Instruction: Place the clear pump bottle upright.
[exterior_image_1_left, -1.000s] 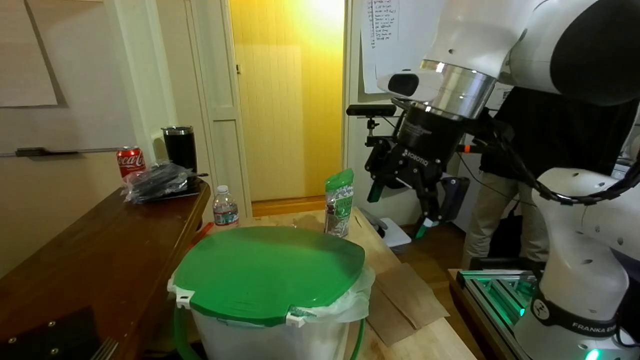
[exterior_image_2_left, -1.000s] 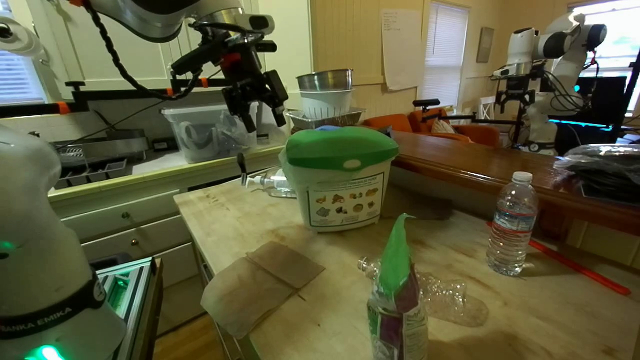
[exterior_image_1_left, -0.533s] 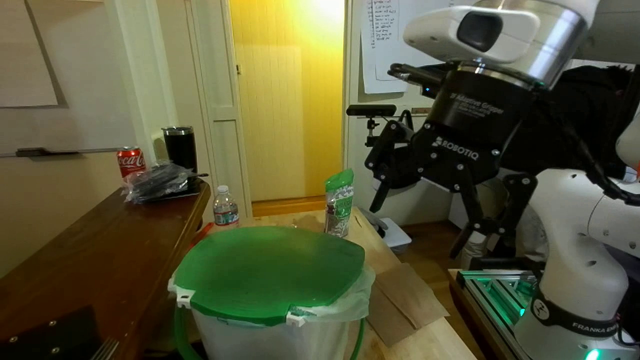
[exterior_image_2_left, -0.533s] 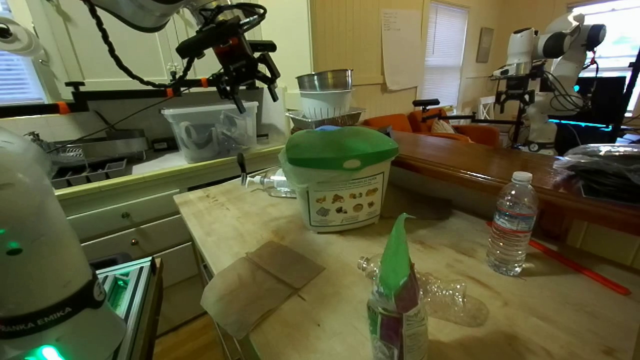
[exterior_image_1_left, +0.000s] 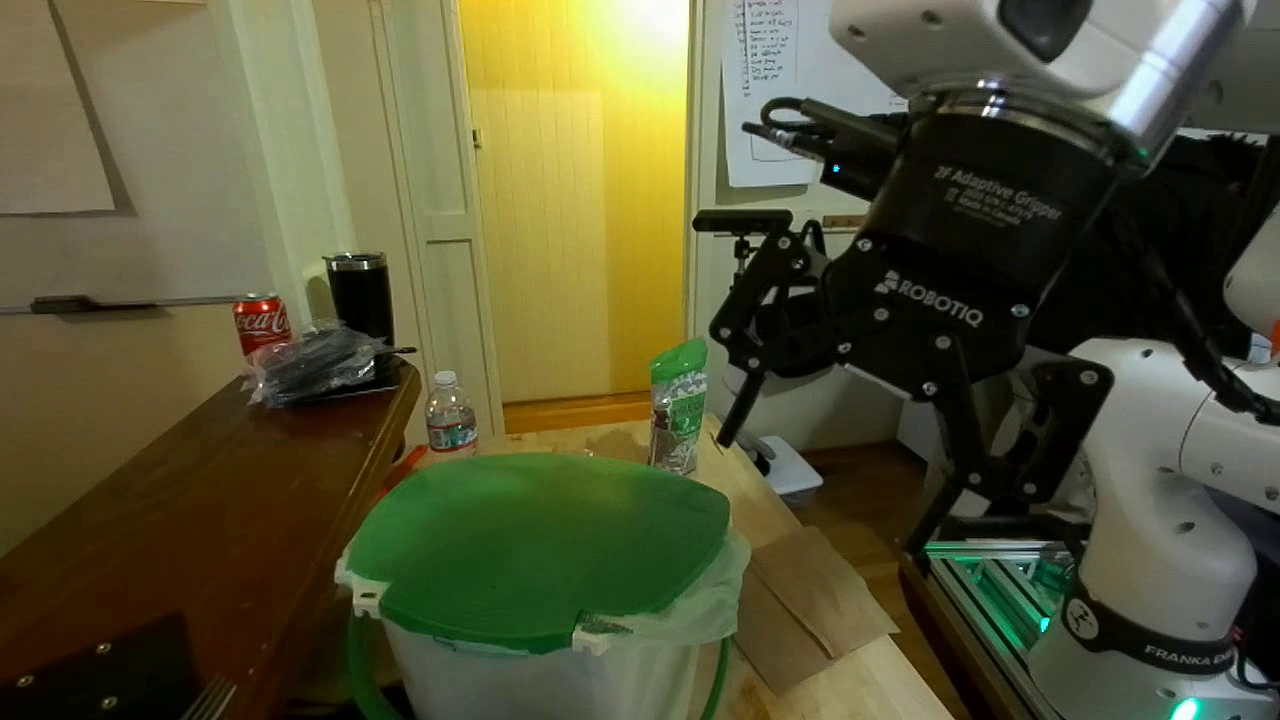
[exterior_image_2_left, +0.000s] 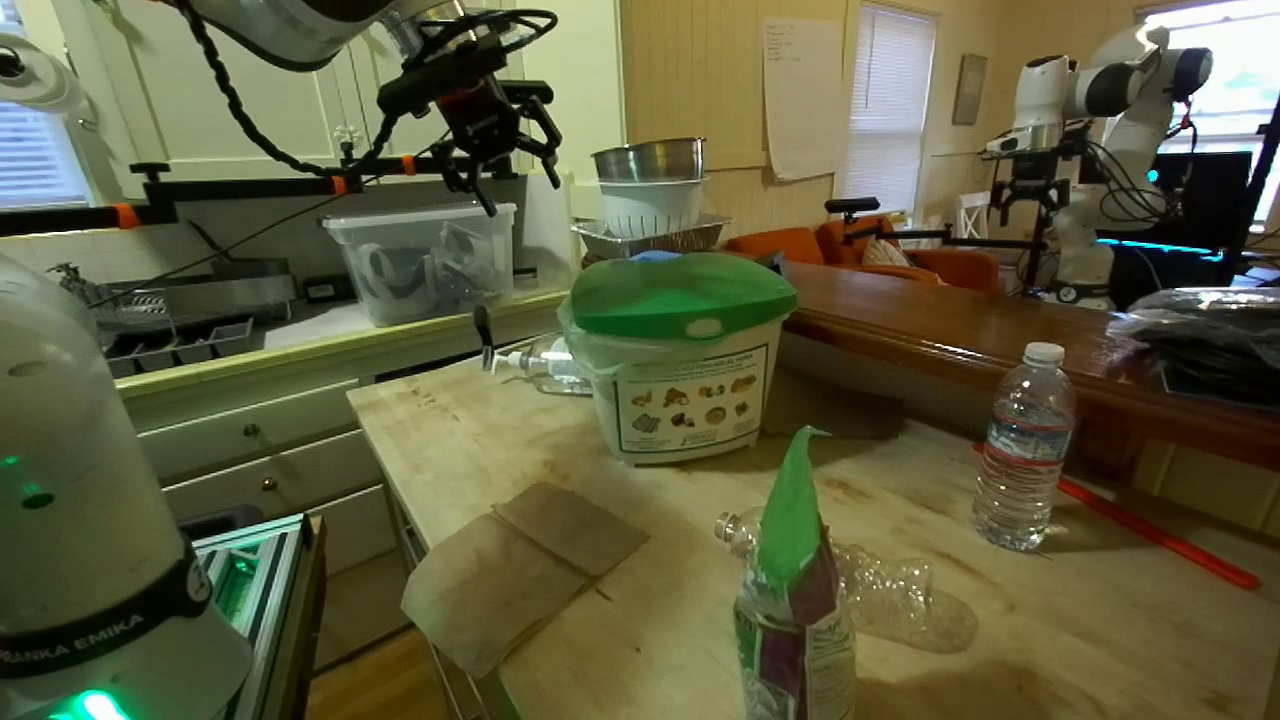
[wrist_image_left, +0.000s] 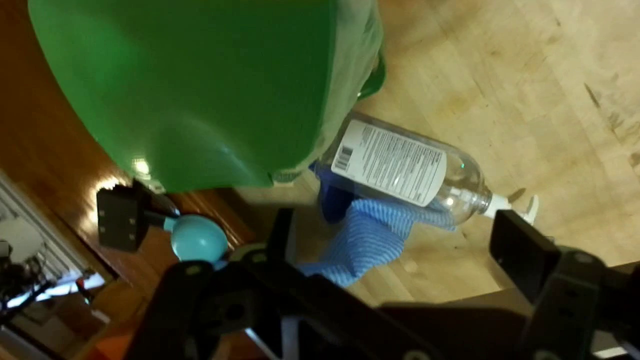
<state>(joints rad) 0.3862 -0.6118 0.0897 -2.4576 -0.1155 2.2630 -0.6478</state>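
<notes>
Tool (wrist_image_left: 397, 222) moving in on pump bottle (wrist_image_left: 392, 162) lying on its side

The tool is coming nearer to the bottle; I am judging that the approach is under way and the righting is not yet beginning.

In the wrist view, going left to right, a green-lidded bin (wrist_image_left: 185, 85) is filling the upper left. At lower centre a finger (wrist_image_left: 285, 232) of the tool is showing. In the middle of the frame the bottle is lying on the counter (wrist_image_left: 565, 85), base beside the bin (touching or apart, I cannot tell), with a blue striped cloth (wrist_image_left: 375, 232) bunching against or under its lower edge. Right of centre its white pump head (wrist_image_left: 500, 204) is pointing right, the matching finger (wrist_image_left: 522, 255) showing just below. The two fingers are standing wide apart and holding nothing.

Against a second ago, the bottle (exterior_image_2_left: 552, 368) is keeping its place in an exterior view, left of centre, partly hidden by the bin. Right of centre in an exterior view, the tool (exterior_image_1_left: 817, 497) is looming larger, its fingertips hanging lower. In both exterior views the bin is staying put.
</notes>
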